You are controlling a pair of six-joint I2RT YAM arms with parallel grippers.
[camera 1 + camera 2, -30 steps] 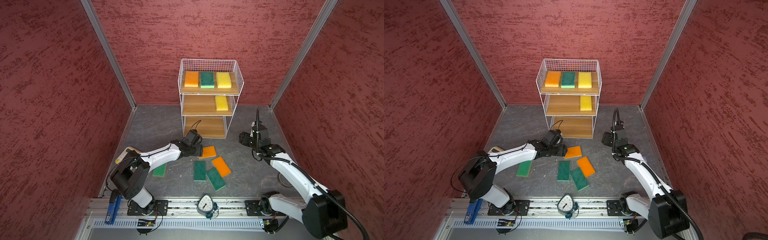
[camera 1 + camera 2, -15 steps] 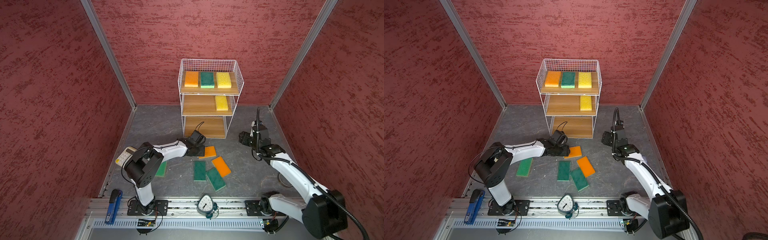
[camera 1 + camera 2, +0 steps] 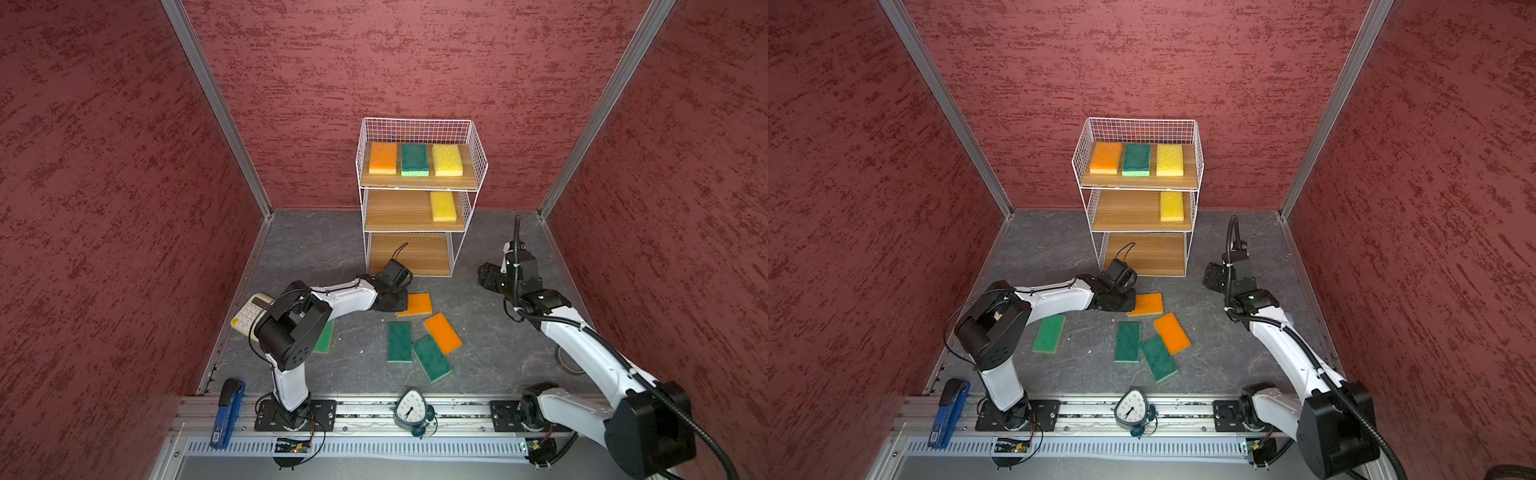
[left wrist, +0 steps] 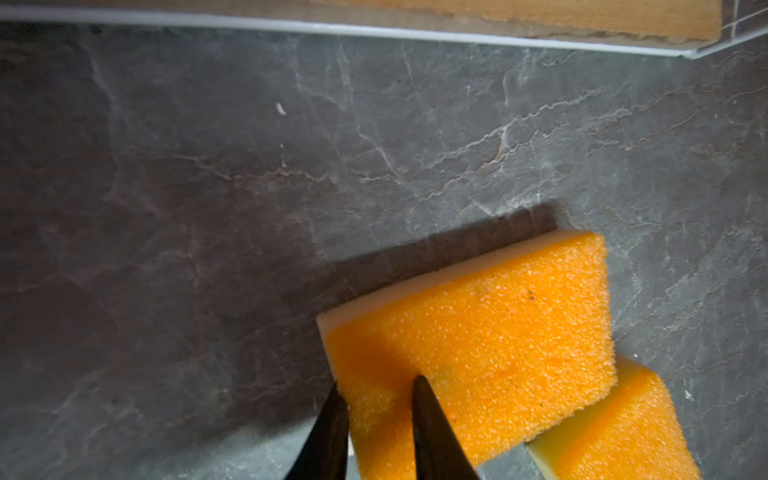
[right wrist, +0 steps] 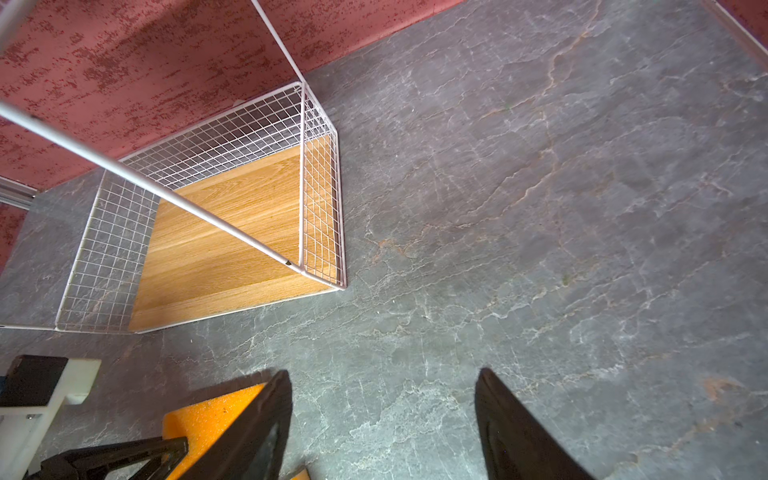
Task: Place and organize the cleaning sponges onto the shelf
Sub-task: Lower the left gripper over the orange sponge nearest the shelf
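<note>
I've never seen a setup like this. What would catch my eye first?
Probably the white wire shelf at the back, with a bright row of sponges on its top board. Next, the left gripper pinching the corner of an orange sponge on the grey tabletop in front of the shelf, while the right gripper hangs open nearby.
</note>
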